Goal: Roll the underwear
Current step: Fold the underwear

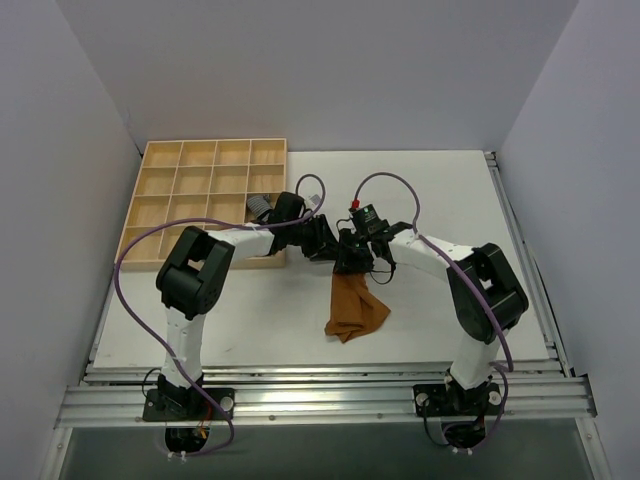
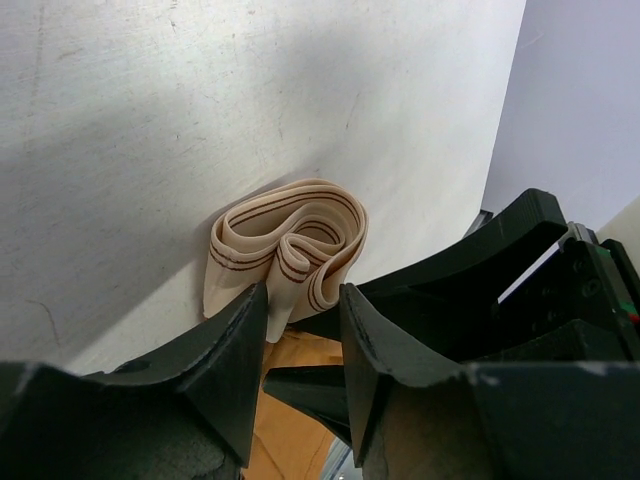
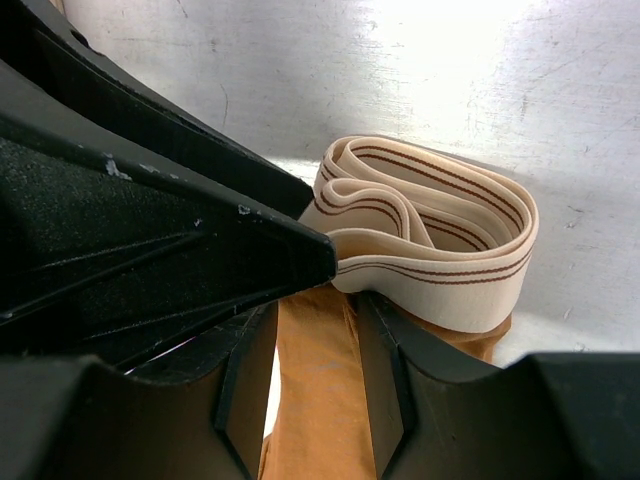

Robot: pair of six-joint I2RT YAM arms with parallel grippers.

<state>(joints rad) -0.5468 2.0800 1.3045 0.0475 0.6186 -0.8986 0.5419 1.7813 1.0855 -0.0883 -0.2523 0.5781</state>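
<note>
The underwear (image 1: pixel 357 308) is caramel-brown, and its cloth trails from the meeting grippers toward the table's front. Its pale beige band (image 2: pixel 290 235) with thin brown stripes is bunched in loose loops against the white table. My left gripper (image 1: pixel 335 250) comes in from the left. In its wrist view the left gripper (image 2: pixel 300 310) has a fold of the band between its parted fingertips. My right gripper (image 1: pixel 362 262) faces it from the right. In the right wrist view the right gripper (image 3: pixel 318 315) is part open around a strip of brown cloth just below the band (image 3: pixel 440 250).
A wooden compartment tray (image 1: pixel 200 190) stands at the back left, with a grey rolled cloth (image 1: pixel 262 207) in one cell close to the left arm. Grey walls enclose the table on three sides. The two grippers' fingers nearly touch each other.
</note>
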